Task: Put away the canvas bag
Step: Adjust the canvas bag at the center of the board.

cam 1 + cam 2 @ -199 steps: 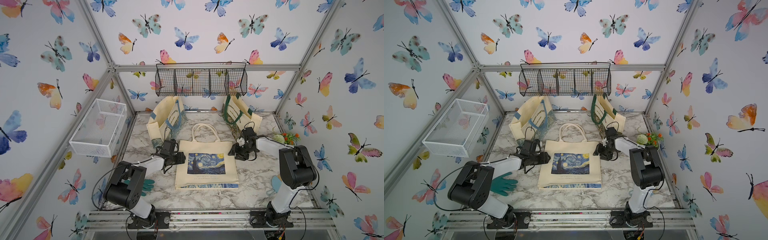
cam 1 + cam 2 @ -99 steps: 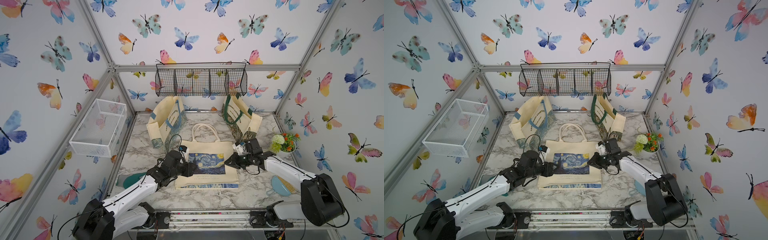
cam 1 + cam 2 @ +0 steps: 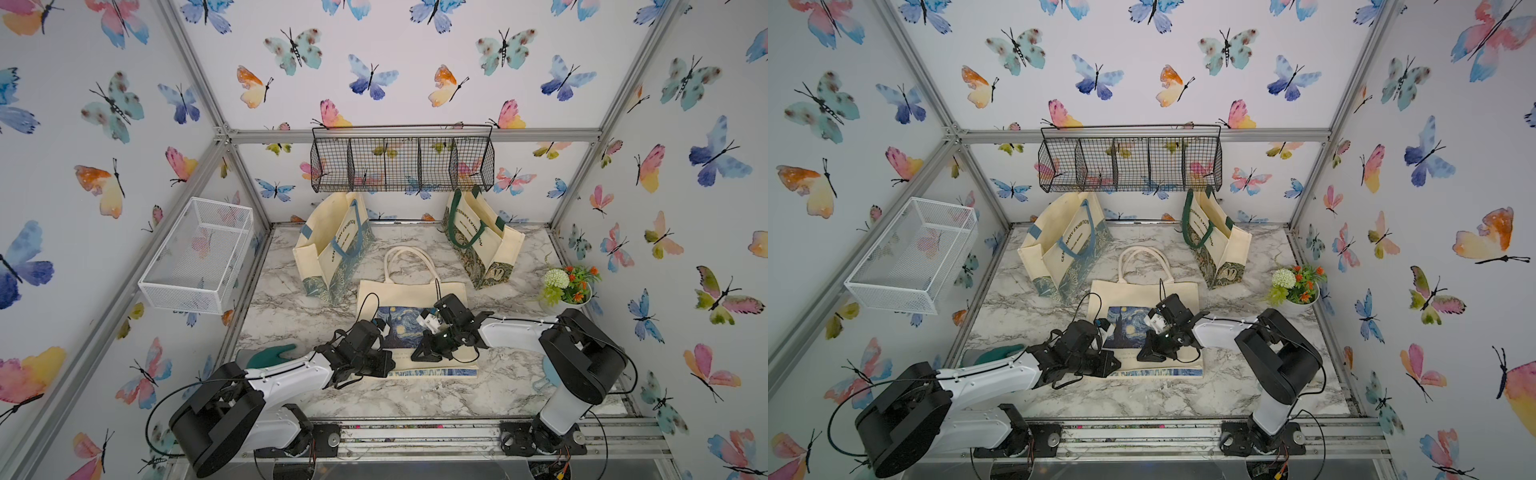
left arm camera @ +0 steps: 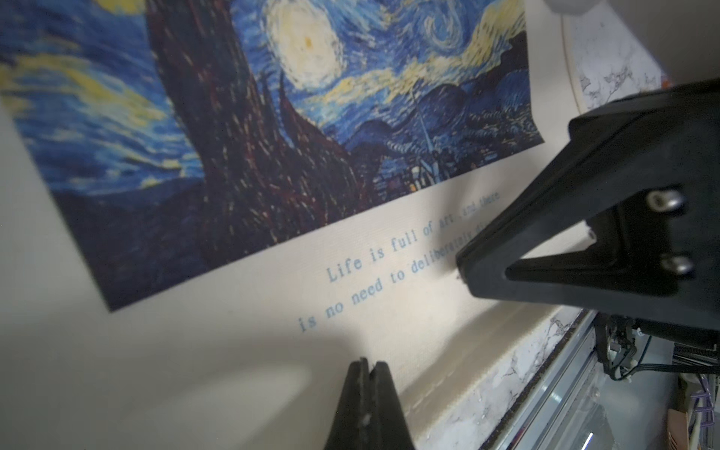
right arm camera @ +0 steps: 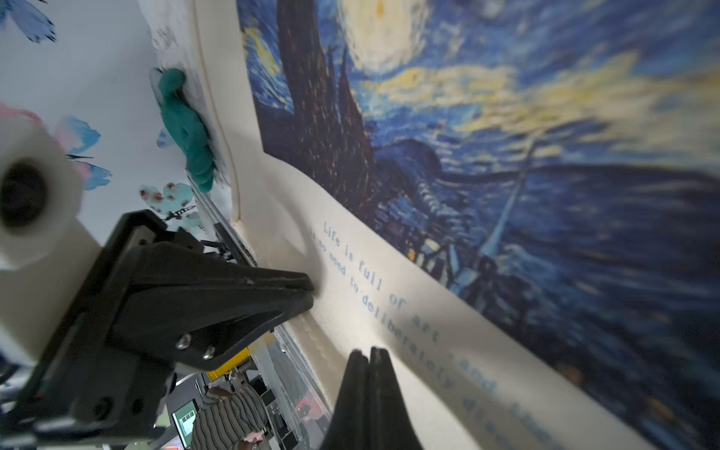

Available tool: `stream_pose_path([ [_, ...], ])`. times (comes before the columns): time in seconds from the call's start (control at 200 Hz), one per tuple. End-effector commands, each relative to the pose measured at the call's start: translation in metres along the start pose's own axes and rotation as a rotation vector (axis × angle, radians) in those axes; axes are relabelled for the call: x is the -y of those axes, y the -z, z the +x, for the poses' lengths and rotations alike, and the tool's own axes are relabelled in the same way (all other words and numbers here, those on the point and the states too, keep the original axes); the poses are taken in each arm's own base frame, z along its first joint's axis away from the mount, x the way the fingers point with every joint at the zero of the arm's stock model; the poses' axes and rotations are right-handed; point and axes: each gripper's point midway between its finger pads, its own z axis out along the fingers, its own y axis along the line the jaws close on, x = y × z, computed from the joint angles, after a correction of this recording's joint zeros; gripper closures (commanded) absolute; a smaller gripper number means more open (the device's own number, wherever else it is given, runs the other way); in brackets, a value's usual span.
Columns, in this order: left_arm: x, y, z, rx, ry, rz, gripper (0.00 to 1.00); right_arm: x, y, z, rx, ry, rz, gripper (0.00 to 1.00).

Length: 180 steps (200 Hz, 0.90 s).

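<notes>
The canvas bag is cream with a blue starry-night print and lies flat on the marble table, handles pointing to the back. Both grippers sit low on its front part, below the print. My left gripper comes in from the left, my right gripper from the right. In the left wrist view my left gripper is shut, tips pinching the cream cloth near the bottom hem. The right gripper is likewise shut on the cloth by the printed text.
Two printed totes stand at the back, one on the left, one on the right. A black wire basket hangs on the back wall, a white one on the left wall. A flower pot and a teal glove lie nearby.
Both arms have swung from the bag's upper sides toward the front, down to its lower part. Both grippers have gone from open to shut there.
</notes>
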Motion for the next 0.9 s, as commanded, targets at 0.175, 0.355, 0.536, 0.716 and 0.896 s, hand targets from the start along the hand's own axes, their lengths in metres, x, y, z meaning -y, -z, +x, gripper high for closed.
stream_pose_path([
  [0.175, -0.033, -0.015, 0.034, -0.044, 0.074, -0.055, 1.00, 0.063, -0.017, 0.028, -0.063, -0.019, 0.261, 0.99],
  [0.355, -0.051, -0.019, 0.052, -0.045, 0.115, -0.080, 1.00, 0.103, 0.001, 0.054, -0.055, -0.067, 0.421, 0.99],
  [0.536, -0.065, -0.019, 0.061, -0.034, 0.132, -0.117, 1.00, 0.143, 0.029, 0.068, 0.002, -0.196, 0.646, 0.99],
  [0.716, -0.073, -0.018, 0.069, -0.040, 0.142, -0.133, 1.00, 0.169, 0.043, 0.083, 0.026, -0.292, 0.768, 0.99],
  [0.896, -0.073, -0.018, 0.068, -0.035, 0.143, -0.136, 1.00, 0.180, 0.044, 0.101, 0.010, -0.355, 0.766, 0.99],
])
